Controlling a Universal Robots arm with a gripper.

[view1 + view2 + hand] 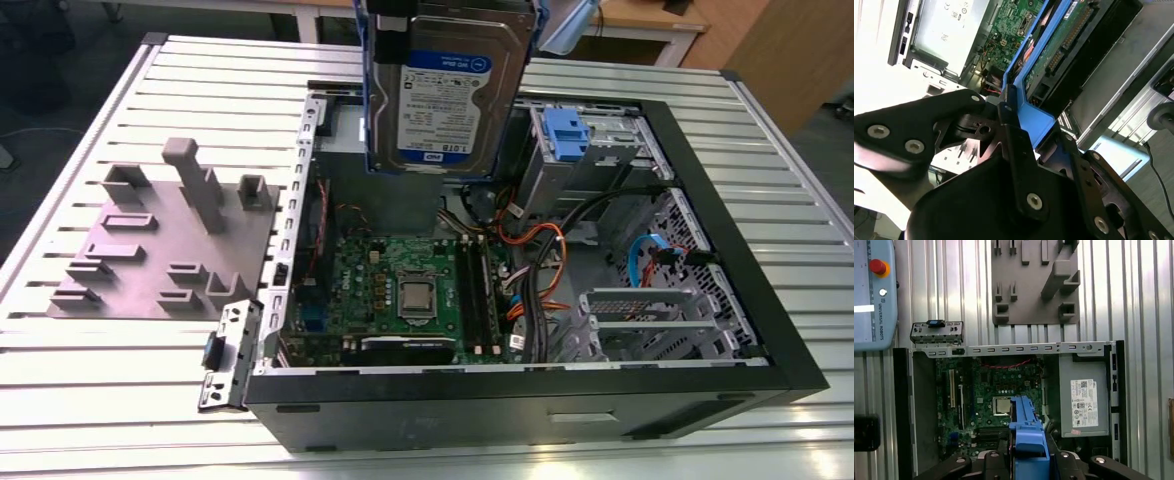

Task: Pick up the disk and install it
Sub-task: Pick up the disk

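The disk (pixel 434 95), a silver hard drive with a white-and-blue label in a blue carrier frame, hangs upright above the open computer case (pixel 747 300), over its rear middle part. In the second wrist view my gripper (pixel 1019 117) is shut on the blue frame's end, with a black finger (pixel 1014 145) pressed against the plastic. The disk's (pixel 1064 40) green circuit-board side shows beyond it. The first wrist view looks down past the gripper (pixel 1026 460) and the disk's blue carrier edge (pixel 1026 435) at the motherboard below.
Inside the case lie the motherboard (pixel 400 290), a metal drive cage with a blue tab (pixel 567 135) and loose cables. A grey metal box with a white sticker (pixel 1084 400) sits in one corner. A grey fixture plate (pixel 147 250) lies on the slatted table (pixel 107 400). A pendant with a red button (pixel 874 290) rests nearby.
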